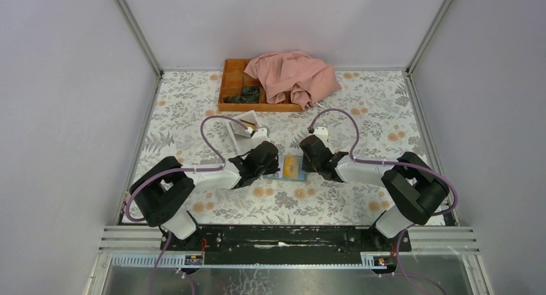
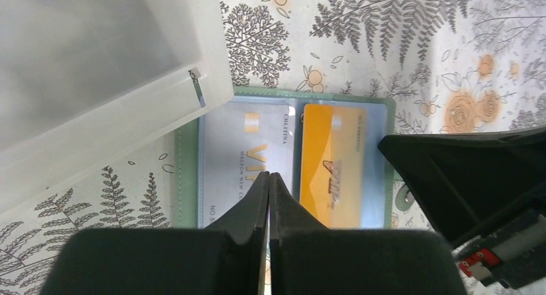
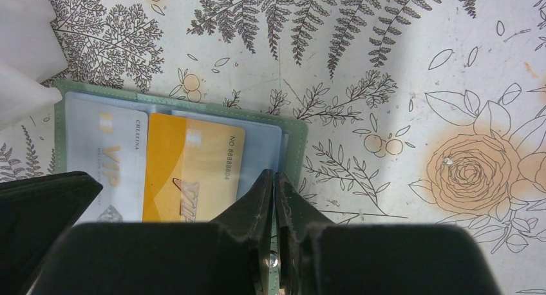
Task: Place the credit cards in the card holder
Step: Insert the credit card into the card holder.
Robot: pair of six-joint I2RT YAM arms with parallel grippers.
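Currently on the worktop point(image 1: 360, 198): floral-print surface carrying every item listed below.
Card holder point(image 2: 185, 179): flat folding case with a dull grey-green rim. It lies open and flat at mid-worktop, between the two pincers. The inside shows pale blue sleeves. One far corner is hidden behind the white box in the left wrist view.
Pale card point(image 2: 248, 147): greyish blue, with gold "VIP" lettering and a small gold square. It lies on the holder's left half.
Orange card point(image 2: 331, 169): bright orange, with a printed number along one edge. It lies on the holder's right half, just beside the pale card. Whether it is tucked into the sleeve cannot be told.
Left pincer point(image 2: 269, 179): closed, tips pressed together and gripping nothing. It sits over the pale card's near edge, close to the fold.
Right pincer point(image 3: 275, 179): fingers drawn together to a thin slit, with nothing seen between them. Its tips are at the right sleeve, near the green rim.
White box point(image 1: 241, 129): open-topped, just beyond the left pincer.
Orange tray point(image 1: 230, 82): wooden, at the far edge, with dark items point(image 1: 246, 95) inside.
Pink cloth point(image 1: 293, 76): crumpled, heaped over the tray's right part.
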